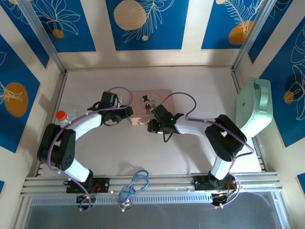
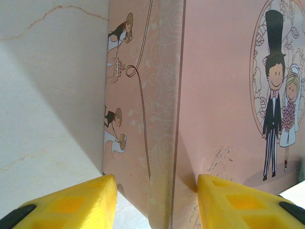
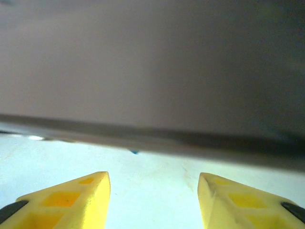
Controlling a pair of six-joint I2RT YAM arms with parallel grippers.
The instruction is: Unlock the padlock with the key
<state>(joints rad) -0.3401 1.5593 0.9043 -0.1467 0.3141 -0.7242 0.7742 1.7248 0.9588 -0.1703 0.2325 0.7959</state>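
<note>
Both arms reach in from the near bench edge, elbows outward. Left claw (image 1: 128, 113) jaws about half open. Right claw (image 1: 150, 120) likewise half open.

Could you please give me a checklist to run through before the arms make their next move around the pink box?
1. Open left gripper: ok, its fingers straddle a corner of the pink box.
2. Open right gripper: ok, nothing sits between its fingers.
3. Holding the key: not ok, both grippers hold nothing.
4. Located the padlock: cannot tell; there is just a tiny blue speck below a blurred dark edge.
5. Clear of the blue cord: ok, it lies at the near rail, away from both grippers.
</note>
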